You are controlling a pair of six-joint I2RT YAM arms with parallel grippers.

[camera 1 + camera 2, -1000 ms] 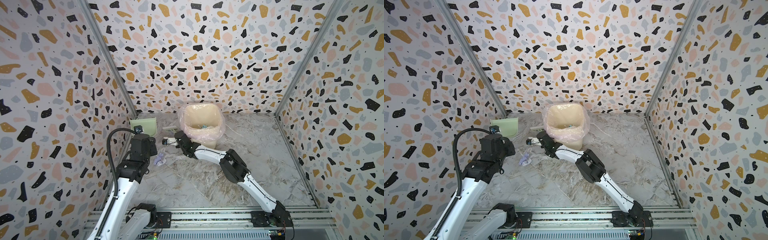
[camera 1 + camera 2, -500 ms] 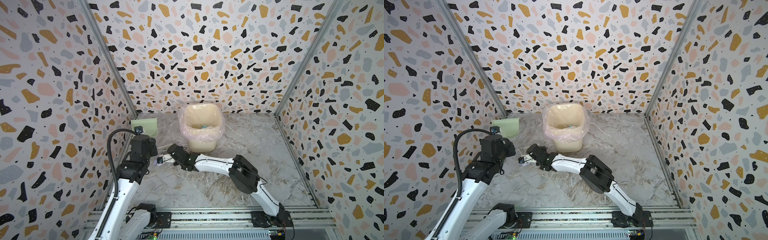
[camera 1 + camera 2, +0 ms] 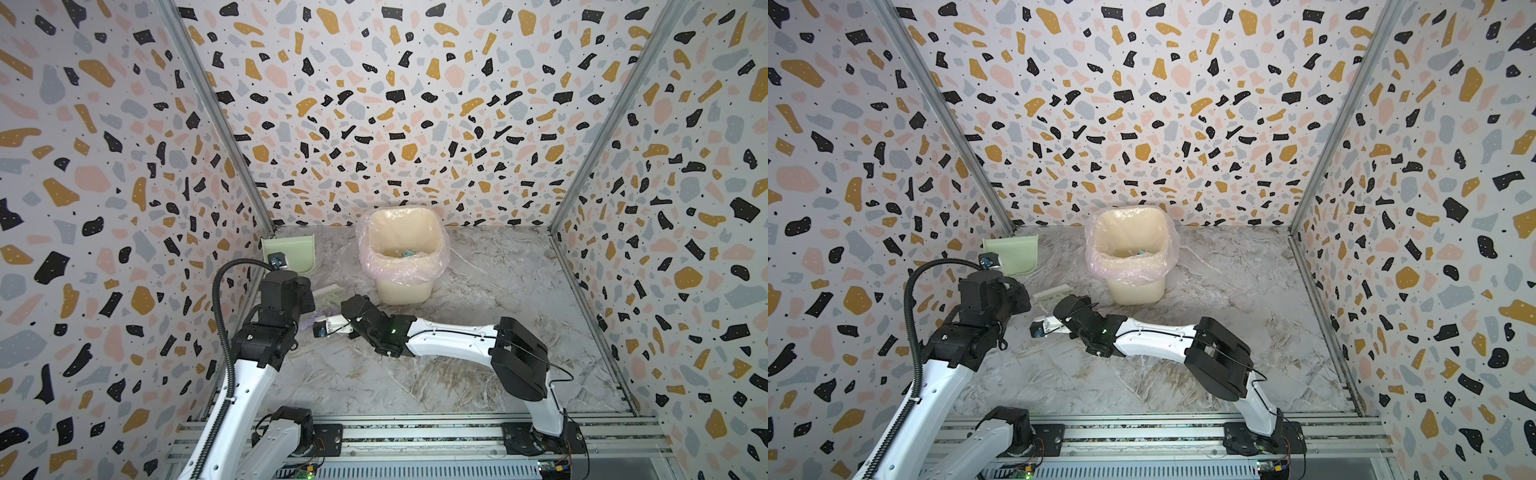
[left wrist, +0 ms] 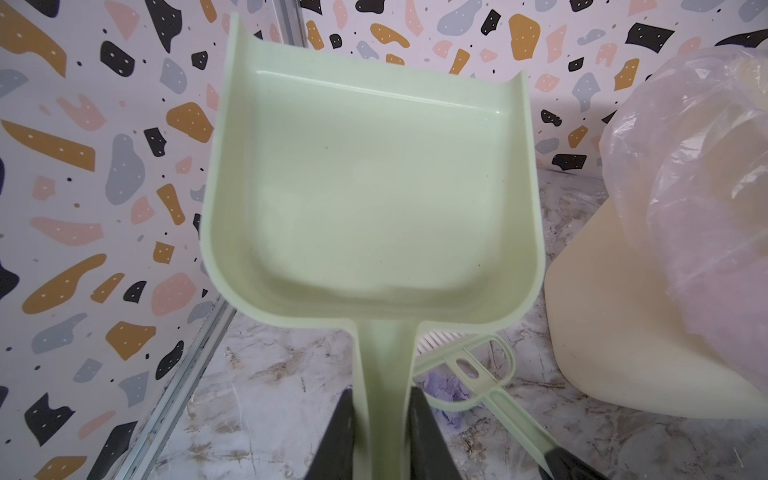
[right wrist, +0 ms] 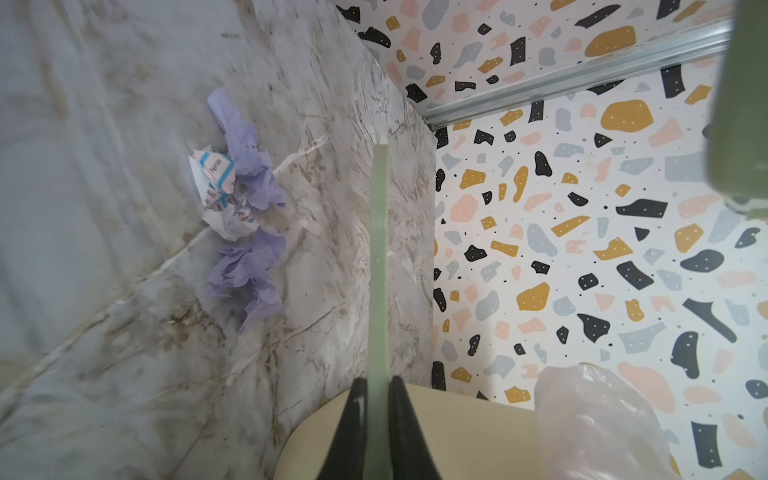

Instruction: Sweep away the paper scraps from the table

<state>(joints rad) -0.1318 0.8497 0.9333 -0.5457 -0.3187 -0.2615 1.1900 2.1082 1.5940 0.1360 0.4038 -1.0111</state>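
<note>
Lavender and printed white paper scraps (image 5: pixel 243 208) lie in a small heap on the marble table (image 3: pixel 478 291), left of the bin. In the left wrist view one lavender scrap (image 4: pixel 446 390) shows under the brush's looped frame. My left gripper (image 4: pixel 384 399) is shut on the handle of the pale green dustpan (image 4: pixel 374 199), which is empty and tilted up by the left wall (image 3: pixel 291 251). My right gripper (image 5: pixel 378 382) is shut on the thin handle of a pale green brush (image 3: pixel 328 291), held just beside the scraps (image 3: pixel 309 322).
A cream bin (image 3: pixel 401 291) with a pink liner stands at the back middle, close behind the right wrist, with a few scraps inside (image 3: pixel 405 252). Speckled walls close in the left, back and right sides. The rail with both arm bases (image 3: pixel 415 436) runs along the front.
The right gripper has carried the brush from beside the bin forward and left to the scraps, its arm folding higher. The left arm and dustpan have barely moved.
</note>
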